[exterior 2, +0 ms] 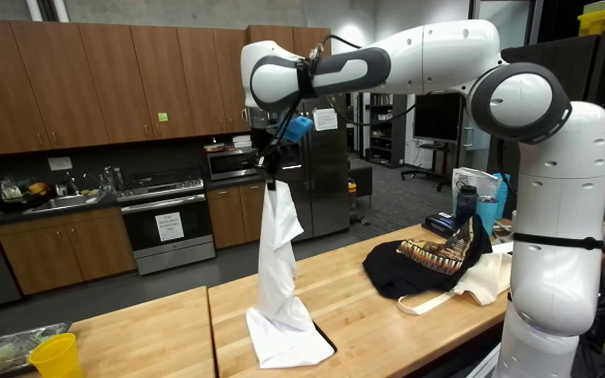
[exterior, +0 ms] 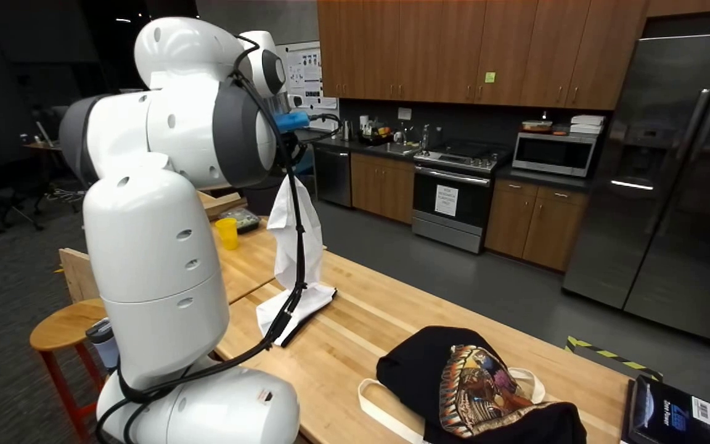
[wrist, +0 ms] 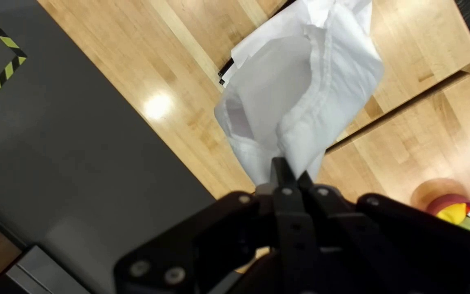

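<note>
Grasp Status and Work Area Layout

Operating remotely, I hold the black two-fingered gripper clenched on the upper end of a long white fabric cloth. In the wrist view, the jaws stand close together with the fabric pinched between them. The gripper points downward from the end of the white jointed robot arm.

The cloth hangs as a tall, narrow column. Its lower end rests, spread out, on the pale wooden tabletop, near the joint between two sections. In the wrist view, I observe stitched layers surrounding a hollow in the cloth. A thin black edge protrudes from beneath the lower end; the cloth covers the remainder, so I cannot tell what it belongs to.

I locate the surrounding items as follows. Well apart from the cloth lies a crumpled black fabric bag with a multicoloured printed panel and cream straps. In an exterior view, a dark plastic bottle and a black rectangular box with printed lettering stand near the bag. On the opposite side of the cloth, a yellow plastic cup stands upright just beside a shallow dark tray with a clear lid. Beyond the tabletop, both exterior views show a stainless-steel oven bearing a white paper notice.
</note>
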Robot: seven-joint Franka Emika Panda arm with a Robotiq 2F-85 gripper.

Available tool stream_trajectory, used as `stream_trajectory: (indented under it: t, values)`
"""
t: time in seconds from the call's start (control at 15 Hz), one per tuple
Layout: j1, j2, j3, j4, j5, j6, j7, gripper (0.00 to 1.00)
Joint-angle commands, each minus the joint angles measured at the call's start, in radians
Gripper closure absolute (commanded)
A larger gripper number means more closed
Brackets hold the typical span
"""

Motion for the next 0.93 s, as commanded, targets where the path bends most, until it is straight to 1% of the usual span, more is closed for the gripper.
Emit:
stream_trajectory:
  t: [0.0,0.13,0.33,0.47,0.67,0.87]
  values:
    - [-0.031,-0.018,-0.024,0.002,-0.042,-0.008,0.054,1.00]
    - [-0.066,-0.049,-0.059,0.005,-0.088,-0.026,0.094,1.00]
    - [-0.133,-0.083,-0.120,0.037,-0.132,-0.049,0.113,1.00]
    - [-0.181,-0.100,-0.161,0.079,-0.160,-0.069,0.121,1.00]
    - [-0.245,-0.147,-0.211,0.151,-0.206,-0.147,0.141,1.00]
    - [-0.283,-0.201,-0.237,0.187,-0.308,-0.221,0.184,1.00]
